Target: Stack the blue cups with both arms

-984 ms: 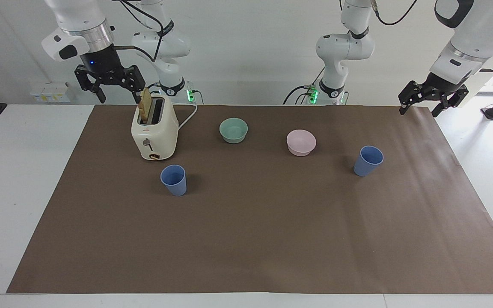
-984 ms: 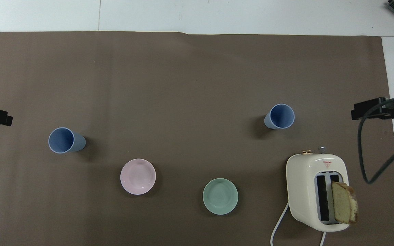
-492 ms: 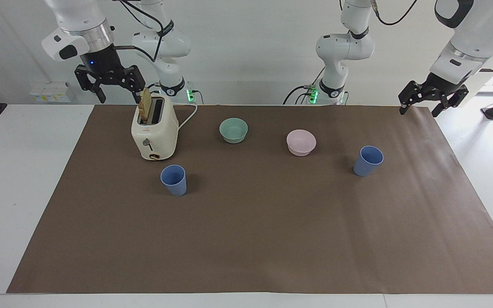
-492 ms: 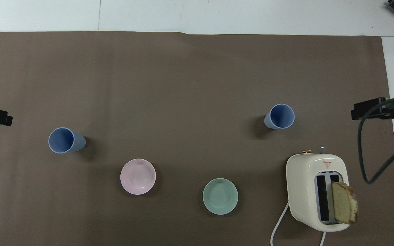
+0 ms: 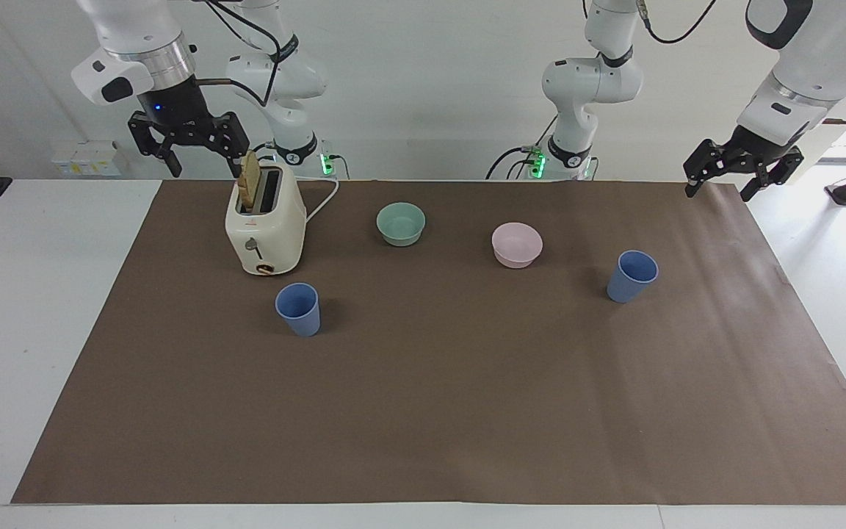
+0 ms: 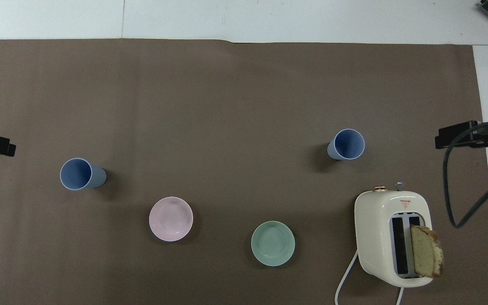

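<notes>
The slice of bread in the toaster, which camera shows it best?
The overhead view. There the bread shows its whole broad face and crust, sticking up from a slot of the toaster. The facing view shows the bread only as a thin, edge-on strip above the toaster.

Bright, even room light, both views sharp. Daylight glare at the left arm's end whitens the table (image 5: pixel 819 242) and puts a pale sheen on the brown mat (image 5: pixel 753 323). Cups (image 6: pixel 81 174) cast short, soft shadows.
</notes>
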### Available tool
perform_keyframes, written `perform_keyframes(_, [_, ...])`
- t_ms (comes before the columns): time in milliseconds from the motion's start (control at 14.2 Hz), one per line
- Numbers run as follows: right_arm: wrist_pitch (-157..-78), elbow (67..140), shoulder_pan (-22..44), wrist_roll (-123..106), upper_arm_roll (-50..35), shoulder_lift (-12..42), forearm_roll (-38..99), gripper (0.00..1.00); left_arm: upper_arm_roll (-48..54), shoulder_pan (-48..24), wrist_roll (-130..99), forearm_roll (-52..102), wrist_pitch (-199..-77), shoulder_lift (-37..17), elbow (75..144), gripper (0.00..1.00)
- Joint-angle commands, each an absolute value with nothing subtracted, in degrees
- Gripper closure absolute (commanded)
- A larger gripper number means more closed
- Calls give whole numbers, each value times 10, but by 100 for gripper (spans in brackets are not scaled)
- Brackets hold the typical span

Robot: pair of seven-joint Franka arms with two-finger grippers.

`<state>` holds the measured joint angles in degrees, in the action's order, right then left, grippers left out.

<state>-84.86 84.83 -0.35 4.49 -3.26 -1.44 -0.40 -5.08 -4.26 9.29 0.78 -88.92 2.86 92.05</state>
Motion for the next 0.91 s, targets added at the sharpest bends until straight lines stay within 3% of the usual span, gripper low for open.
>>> perform_keyframes(0, [-859, 855, -8, 49, -33, -18, -1, 0, -47, -34, 102, 14, -901, 46, 941, 0])
perform_keyframes(352, [-859, 855, -8, 49, -33, -18, -1, 0, -47, -35, 107, 18, -937, 56, 986, 0])
perform_keyframes(844, [-858, 855, -8, 49, -33, -18, -1, 0, -47, -25, 115, 19, -1044, 76, 1114, 0])
